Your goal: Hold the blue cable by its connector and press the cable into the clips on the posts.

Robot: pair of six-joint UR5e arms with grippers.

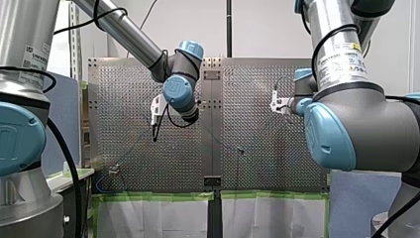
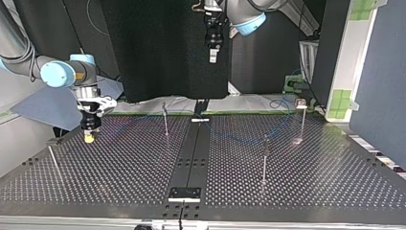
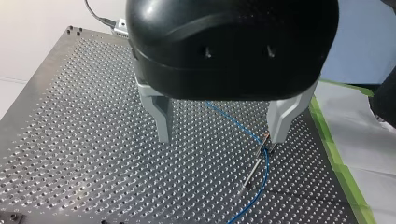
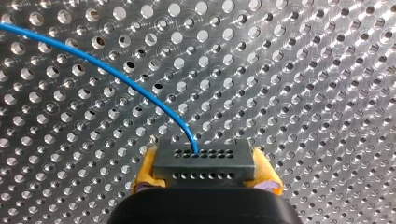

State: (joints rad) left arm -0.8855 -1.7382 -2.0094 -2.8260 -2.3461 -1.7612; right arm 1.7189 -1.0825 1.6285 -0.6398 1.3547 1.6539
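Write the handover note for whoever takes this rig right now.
My right gripper: jaws shut on the connector, close to the upright board.
My left gripper: jaws open, empty, held high; below it the blue cable passes the top of a post.
Done: connector grasped. Left: pressing the cable into the clips; which already hold it cannot be told.

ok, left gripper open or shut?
Open. The left wrist view shows the left gripper with its fingers spread wide, gripping nothing; the blue cable passes beside one.
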